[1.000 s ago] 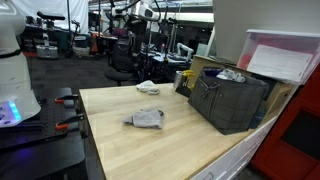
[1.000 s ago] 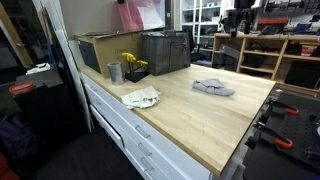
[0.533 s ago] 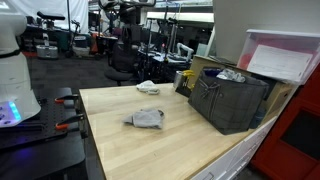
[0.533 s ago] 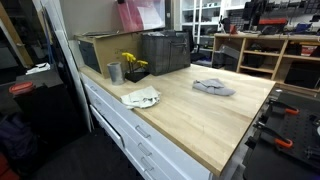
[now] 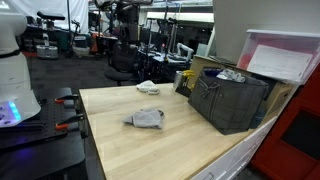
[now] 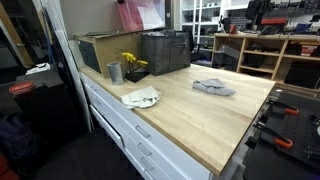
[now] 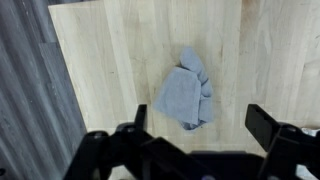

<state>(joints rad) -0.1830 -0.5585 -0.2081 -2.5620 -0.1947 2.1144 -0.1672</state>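
Note:
A crumpled grey cloth (image 7: 185,95) lies on the light wooden table (image 7: 110,50). In the wrist view it sits directly below me, a little ahead of my gripper (image 7: 202,122). The gripper hangs well above the tabletop, open, with nothing between its dark fingers (image 7: 265,125). Both exterior views show the same grey cloth (image 5: 147,118) (image 6: 213,87) near the middle of the table. A white crumpled cloth (image 5: 148,87) (image 6: 141,97) lies further off by the table's edge. In the exterior views I cannot make out the gripper against the cluttered background.
A dark mesh crate (image 5: 232,98) (image 6: 165,50) stands at one end of the table, with a metal cup (image 6: 114,72) and yellow-handled tools (image 6: 131,62) beside it. A clear bin (image 5: 285,55) with pink contents sits behind. The table edge drops to grey floor (image 7: 30,90).
A dark shape at the top edge of the exterior views has shifted sideways, probably my arm. The cloths and crate have not moved.

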